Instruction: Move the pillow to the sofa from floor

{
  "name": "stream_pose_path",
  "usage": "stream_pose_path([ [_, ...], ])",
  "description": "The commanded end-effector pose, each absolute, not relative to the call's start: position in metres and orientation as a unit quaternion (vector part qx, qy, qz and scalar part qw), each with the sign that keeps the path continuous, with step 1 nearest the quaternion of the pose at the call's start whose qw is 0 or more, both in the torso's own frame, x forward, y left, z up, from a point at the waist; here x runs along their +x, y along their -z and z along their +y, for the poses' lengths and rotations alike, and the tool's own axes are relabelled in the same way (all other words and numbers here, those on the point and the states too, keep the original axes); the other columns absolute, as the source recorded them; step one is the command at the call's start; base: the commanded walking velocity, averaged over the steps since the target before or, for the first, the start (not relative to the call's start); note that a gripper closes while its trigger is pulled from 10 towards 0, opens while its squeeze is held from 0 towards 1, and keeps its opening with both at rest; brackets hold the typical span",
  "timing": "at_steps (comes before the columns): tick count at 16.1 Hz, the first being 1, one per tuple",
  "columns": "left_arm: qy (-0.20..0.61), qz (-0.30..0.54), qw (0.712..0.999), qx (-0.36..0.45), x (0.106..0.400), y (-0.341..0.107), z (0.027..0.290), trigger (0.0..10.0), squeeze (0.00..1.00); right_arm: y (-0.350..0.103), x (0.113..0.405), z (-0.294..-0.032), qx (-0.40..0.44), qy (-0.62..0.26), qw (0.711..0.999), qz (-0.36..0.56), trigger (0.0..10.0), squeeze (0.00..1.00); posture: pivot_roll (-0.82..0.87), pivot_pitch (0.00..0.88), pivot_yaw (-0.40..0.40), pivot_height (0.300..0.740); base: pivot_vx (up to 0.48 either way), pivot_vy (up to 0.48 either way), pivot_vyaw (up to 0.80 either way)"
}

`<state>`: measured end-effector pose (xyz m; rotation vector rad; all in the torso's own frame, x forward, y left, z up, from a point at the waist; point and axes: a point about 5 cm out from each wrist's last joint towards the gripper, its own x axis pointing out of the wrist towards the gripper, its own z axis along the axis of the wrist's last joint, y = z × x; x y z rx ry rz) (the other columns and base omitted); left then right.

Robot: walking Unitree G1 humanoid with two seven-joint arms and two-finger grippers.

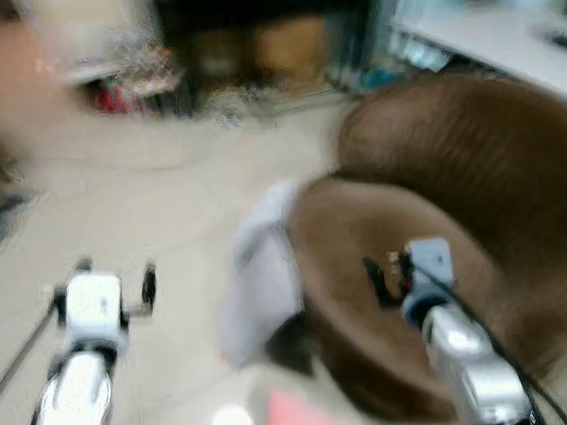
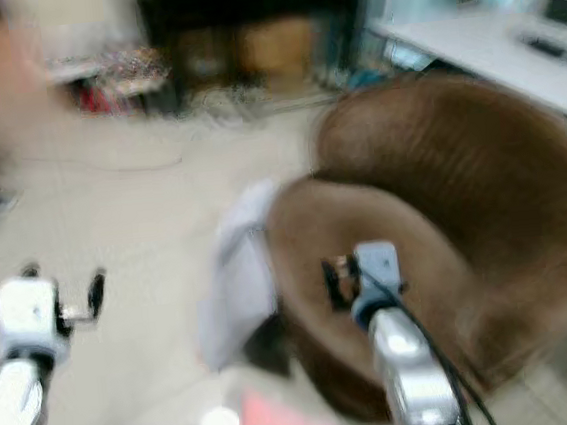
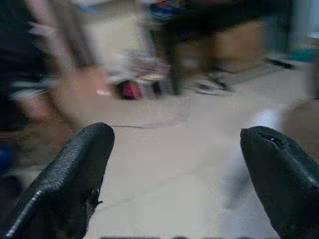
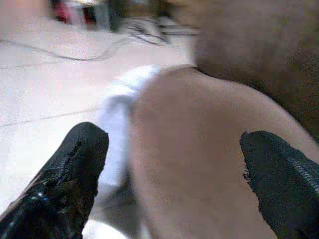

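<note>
Though blurred, looks soft and light: white pillow [image 1: 264,275] slumped against brown sofa [image 1: 449,257]; best pinched at free edge, both left gripper [image 3: 174,169] and right gripper [image 4: 174,174] spread wide

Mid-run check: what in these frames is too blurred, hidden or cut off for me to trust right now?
- Pillow: a smeared white shape beside the brown sofa in the head views; whether it rests on the floor or leans on the seat cannot be told.
- Right gripper, open over the seat: its fingertips are blurred in the head views.
- Left gripper, open above the floor: blur hides the background clutter.
- Pink thing: cut off by the bottom edge, unidentifiable.
</note>
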<state>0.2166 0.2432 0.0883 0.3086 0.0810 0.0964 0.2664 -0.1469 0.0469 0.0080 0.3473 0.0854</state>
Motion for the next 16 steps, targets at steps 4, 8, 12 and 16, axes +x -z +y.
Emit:
stream_pose_path([
  [4, -0.054, 0.063, 0.985, 0.150, 0.2137, -0.0786, 0.2439, 10.0, 0.00, -0.0488, 0.2663, -0.1488, 0.003, -0.044, 0.984, 0.173, 10.0, 0.00, 0.10, 0.000, -0.027, 0.740, 0.000, 0.000, 0.00],
  [8, -0.067, 0.059, 0.986, 0.144, 0.2130, -0.0780, 0.2442, 10.0, 0.00, -0.0517, 0.2688, -0.1504, -0.003, -0.049, 0.984, 0.172, 10.0, 0.00, 0.10, 0.000, -0.042, 0.740, 0.000, 0.000, 0.00],
  [12, -0.073, 0.058, 0.985, 0.145, 0.2129, -0.0777, 0.2439, 10.0, 0.00, -0.0530, 0.2709, -0.1513, -0.008, -0.053, 0.984, 0.172, 10.0, 0.00, 0.10, 0.000, -0.059, 0.740, 0.000, 0.000, 0.00],
  [16, -0.078, 0.058, 0.985, 0.144, 0.2119, -0.0761, 0.2420, 10.0, 0.00, -0.0549, 0.2722, -0.1515, -0.012, -0.059, 0.983, 0.172, 10.0, 0.00, 0.10, 0.000, -0.072, 0.740, 0.000, 0.000, 0.00],
])
